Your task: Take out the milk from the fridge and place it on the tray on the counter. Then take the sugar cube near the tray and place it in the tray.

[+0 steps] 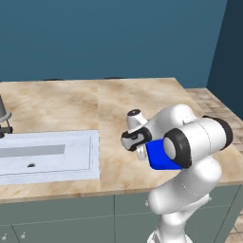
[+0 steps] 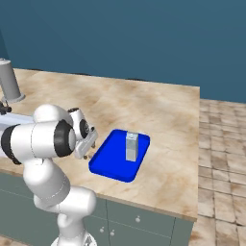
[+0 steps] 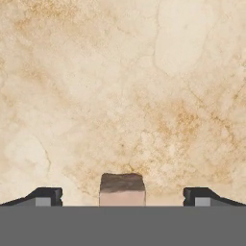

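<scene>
Now the gripper (image 3: 122,197) hangs with its jaws wide apart, straddling the sugar cube (image 3: 122,189) on the counter (image 2: 158,110), just left of the tray (image 2: 108,161) where the milk (image 2: 131,146) already stands. Lowering straight and closing centred should catch it cleanly. It looks tiny, tan and flat-sided.

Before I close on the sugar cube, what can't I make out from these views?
- Sugar cube, hand view: its lower part is cut off at the bottom, so contact with the counter is unseen.
- Tray, left base view: mostly hidden behind the arm.
- Gripper, right base view: fingertips too small to judge against the cube.
- Milk: label unreadable.
</scene>
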{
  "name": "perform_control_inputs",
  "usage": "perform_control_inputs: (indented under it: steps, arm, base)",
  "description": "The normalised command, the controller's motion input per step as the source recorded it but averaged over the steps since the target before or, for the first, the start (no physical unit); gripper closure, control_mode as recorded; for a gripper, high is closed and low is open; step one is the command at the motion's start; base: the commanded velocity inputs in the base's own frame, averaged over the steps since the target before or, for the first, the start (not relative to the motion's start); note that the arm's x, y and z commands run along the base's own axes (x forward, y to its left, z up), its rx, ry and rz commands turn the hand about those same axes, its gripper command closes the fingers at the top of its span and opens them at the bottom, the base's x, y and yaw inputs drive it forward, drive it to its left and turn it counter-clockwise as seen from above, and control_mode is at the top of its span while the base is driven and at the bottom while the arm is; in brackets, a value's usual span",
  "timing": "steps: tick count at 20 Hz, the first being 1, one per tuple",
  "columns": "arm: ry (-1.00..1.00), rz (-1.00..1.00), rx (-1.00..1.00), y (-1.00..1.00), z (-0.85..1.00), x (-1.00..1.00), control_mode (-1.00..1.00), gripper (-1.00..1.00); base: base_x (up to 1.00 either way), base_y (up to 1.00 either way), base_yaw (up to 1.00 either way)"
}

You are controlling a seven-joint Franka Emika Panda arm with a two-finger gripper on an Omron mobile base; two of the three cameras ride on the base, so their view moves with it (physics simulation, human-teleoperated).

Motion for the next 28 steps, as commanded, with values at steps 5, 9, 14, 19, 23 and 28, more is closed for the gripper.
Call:
perform_control_inputs:
  steps: [5,9,14,19,23,28]
  arm:
    - [0.0,0.0,0.0,0.0,-0.14,-0.03,-1.0,-1.0]
    - [-0.03,0.0,0.0,0.0,-0.09,-0.13,-1.0,-1.0]
    - [-0.05,0.0,0.0,-0.02,-0.19,0.0,-1.0,-1.0]
    - [-0.03,0.0,0.0,-0.06,-0.18,0.0,-1.0,-1.0]
    - [-0.03,0.0,0.0,-0.07,-0.08,-0.02,-1.0,1.0]
    - [-0.07,0.0,0.0,-0.24,0.0,-0.17,-1.0,1.0]
  base:
    - [0.0,0.0,0.0]
    - [0.0,0.0,0.0]
    - [0.0,0.0,0.0]
    - [0.0,0.0,0.0]
    - [0.0,0.0,0.0]
    - [0.0,0.0,0.0]
